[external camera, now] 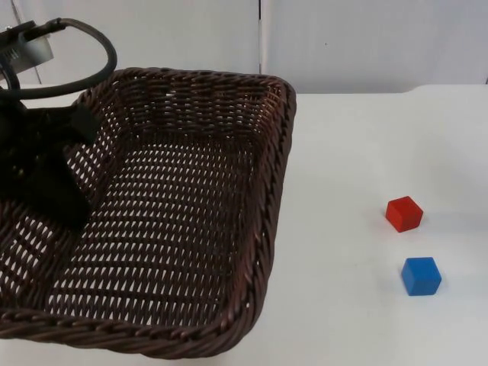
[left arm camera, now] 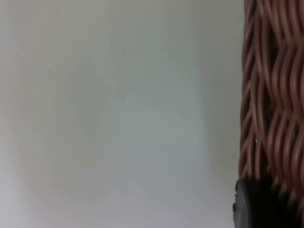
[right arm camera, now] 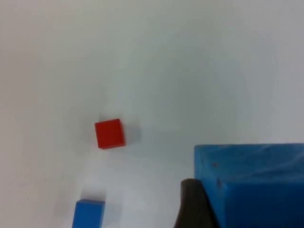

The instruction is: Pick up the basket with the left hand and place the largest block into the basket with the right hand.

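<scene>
top view showed the dark brown wicker basket (external camera: 191, 198) held at its left rim by the left gripper (external camera: 46, 179), clamped on the weave. right wrist view had the right gripper (right arm camera: 209, 199) closed on a large blue block (right arm camera: 251, 180), above the white table (external camera: 351, 152) with a small red cube (external camera: 404, 213) and small blue cube (external camera: 422, 276).

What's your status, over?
Left gripper shut on basket rim, basket lifted. Right gripper shut on large blue block. Red block and small blue block on table, not in the way.
</scene>
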Available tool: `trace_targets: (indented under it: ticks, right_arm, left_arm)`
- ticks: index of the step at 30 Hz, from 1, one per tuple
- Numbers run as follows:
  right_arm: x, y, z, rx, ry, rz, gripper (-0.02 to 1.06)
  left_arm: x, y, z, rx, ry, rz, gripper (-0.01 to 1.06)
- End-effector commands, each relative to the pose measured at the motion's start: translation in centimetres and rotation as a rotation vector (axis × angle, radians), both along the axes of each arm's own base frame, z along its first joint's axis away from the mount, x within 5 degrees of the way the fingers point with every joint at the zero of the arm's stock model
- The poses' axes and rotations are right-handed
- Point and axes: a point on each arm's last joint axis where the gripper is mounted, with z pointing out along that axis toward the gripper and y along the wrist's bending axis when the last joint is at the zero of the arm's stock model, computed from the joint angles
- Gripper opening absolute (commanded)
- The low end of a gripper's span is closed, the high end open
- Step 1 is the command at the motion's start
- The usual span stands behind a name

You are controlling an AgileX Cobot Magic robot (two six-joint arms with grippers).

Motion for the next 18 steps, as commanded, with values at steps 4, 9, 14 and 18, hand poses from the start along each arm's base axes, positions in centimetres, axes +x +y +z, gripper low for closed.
trace_targets:
  ticks: [4,9,14,18]
  right_arm:
    - [-0.16,0.09,0.49,0.005,-0.016,0.004,0.00]
    - [-0.15,0.10,0.50,0.006,-0.018,0.005,0.00]
    - [-0.16,0.09,0.49,0.005,-0.016,0.004,0.00]
    - [-0.25,0.28,0.44,0.018,-0.007,0.016,0.00]
  left_arm:
    - [-0.05,-0.22,0.52,-0.020,-0.021,0.005,0.00]
    - [-0.05,-0.22,0.52,-0.020,-0.021,0.005,0.00]
    - [-0.05,-0.22,0.52,-0.020,-0.021,0.005,0.00]
    - [-0.03,-0.22,0.53,-0.020,-0.023,0.006,0.00]
